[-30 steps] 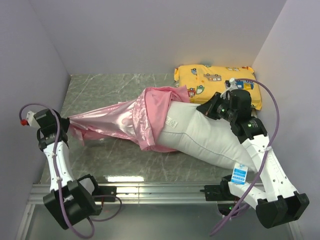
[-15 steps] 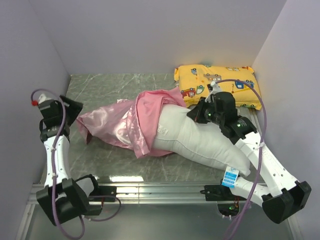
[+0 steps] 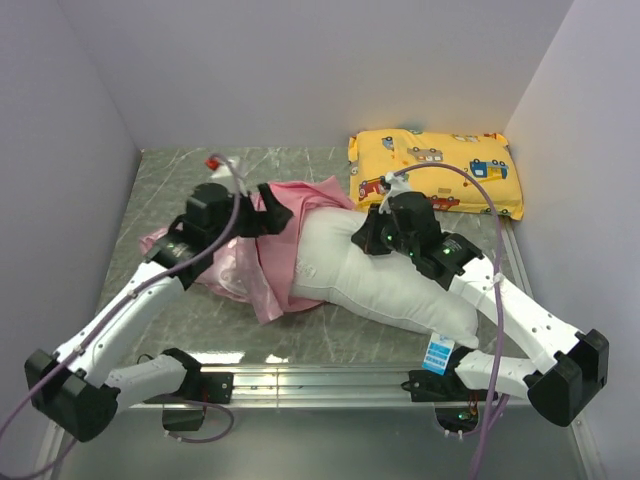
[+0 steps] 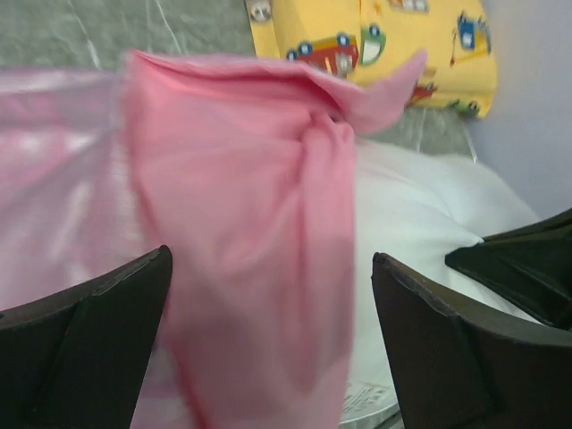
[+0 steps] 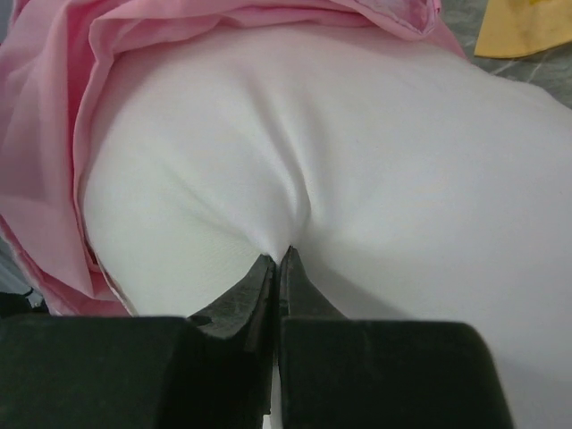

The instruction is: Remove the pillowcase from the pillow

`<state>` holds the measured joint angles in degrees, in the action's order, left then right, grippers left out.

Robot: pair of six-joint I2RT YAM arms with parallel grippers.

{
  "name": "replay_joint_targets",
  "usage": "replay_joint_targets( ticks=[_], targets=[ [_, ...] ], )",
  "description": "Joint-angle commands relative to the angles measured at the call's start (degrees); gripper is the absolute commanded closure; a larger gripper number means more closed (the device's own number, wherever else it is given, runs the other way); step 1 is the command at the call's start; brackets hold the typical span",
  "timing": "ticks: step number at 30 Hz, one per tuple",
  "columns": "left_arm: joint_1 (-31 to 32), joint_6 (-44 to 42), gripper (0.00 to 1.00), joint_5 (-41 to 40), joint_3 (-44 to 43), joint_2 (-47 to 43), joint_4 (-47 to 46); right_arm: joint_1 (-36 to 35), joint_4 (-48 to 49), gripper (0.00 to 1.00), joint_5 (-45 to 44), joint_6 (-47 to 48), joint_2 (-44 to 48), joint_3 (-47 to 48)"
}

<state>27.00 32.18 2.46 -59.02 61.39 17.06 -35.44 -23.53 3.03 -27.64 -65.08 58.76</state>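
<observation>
The right gripper (image 5: 279,255) is pinched tight on a small fold of the big, plump white pillow (image 5: 375,152). The cloth puckers into a crease right at its tips. The left gripper (image 4: 270,259) has its two black fingers spread wide and grips nothing. The bunched open end of the shiny pink satin pillowcase (image 4: 241,179) sits just in front of it. I cannot tell if they touch.

The pillow lies across the middle of the grey marble worktop (image 3: 170,175) and slants toward the near right corner. Its little blue-and-white tag (image 3: 436,355) pokes out there. The pillowcase covers only the pillow's left end, and the rest lies crumpled toward the left edge. A small yellow pillow with cartoon cars (image 3: 440,165) rests at the far right corner.

The satin looks light, soft and slippery, so a loose grip would likely slide off. The thick bunched rim at the opening seems the best place to grab. The pillow looks squashy and light, so it may drag along unless it is held back.

The right wrist view shows the pinch up close, which the arm hides from above. Only the top view shows how much of the pillow is out of the pillowcase.
</observation>
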Motion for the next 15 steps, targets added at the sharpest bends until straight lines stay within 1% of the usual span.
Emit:
replay_joint_targets(
  ticks=[1, 2, 3, 4, 5, 6, 7, 9, 10, 11, 12, 13, 14, 15],
  targets=[
    [9.26, -1.77, 0.01, -15.35, -4.06, 3.82, -0.54, -2.26, 4.02, 1.0, -4.42, -0.49, -1.54, -0.58],
    [11.3, -2.12, 0.01, -18.42, -4.95, 4.96, -0.1, -2.7, 4.02, 1.0, -4.96, -0.57, -1.72, -1.1],
    [13.14, -2.56, 0.01, -25.24, -6.0, 7.58, 0.6, -3.14, 4.19, 1.0, -5.66, -0.75, -1.72, -1.45],
    [16.03, -3.61, 0.01, -27.66, -8.1, 9.09, 2.26, -3.32, 4.11, 1.0, -6.01, -0.92, -1.63, -1.98],
    [17.11, -4.05, 0.01, -29.68, -9.08, 10.5, 2.97, -3.41, 4.11, 1.0, -6.19, -0.93, -1.63, -2.25],
    [18.07, -4.32, 0.01, -32.05, -9.96, 13.29, 3.76, -3.41, 4.19, 1.0, -6.45, -1.01, -1.54, -2.51],
    [18.87, -4.32, 0.01, -36.52, -11.27, 14.71, 4.64, -3.49, 4.19, 1.0, -6.89, -1.01, -1.46, -2.77],
    [18.79, -2.23, 0.01, -41.11, -13.47, 19.35, 8.15, -3.58, 3.67, 1.0, -7.51, -1.19, -1.1, -2.95],
    [18.53, -1.52, 0.06, -46.09, -15.66, 20.95, 9.47, -3.58, 3.49, 1.0, -8.03, -1.02, -0.75, -3.04],
    [18.09, -0.73, 0.14, -47.97, -16.81, 22.36, 12.62, -3.58, 3.32, 1.0, -8.47, -1.01, 0.03, -3.39],
    [17.39, -0.2, 0.25, -49.47, -17.78, 24.9, 13.69, -3.58, 2.62, 1.0, -9.0, -0.93, 0.56, -3.57],
    [15.03, 0.94, 0.53, -50.7, -19.53, 25.88, 14.83, -3.67, 2.26, 1.0, -9.61, -0.93, 1.0, -3.65],
    [13.53, 1.21, 0.66, -50.62, -20.16, 26.76, 15.89, -3.58, 1.82, 1.0, -11.1, -0.75, 2.05, -4.18],
    [11.95, 1.56, 0.76, -50.45, -20.51, 27.64, 16.07, -3.58, 0.95, 1.0, -11.72, -0.84, 2.76, -4.36]
  ],
)
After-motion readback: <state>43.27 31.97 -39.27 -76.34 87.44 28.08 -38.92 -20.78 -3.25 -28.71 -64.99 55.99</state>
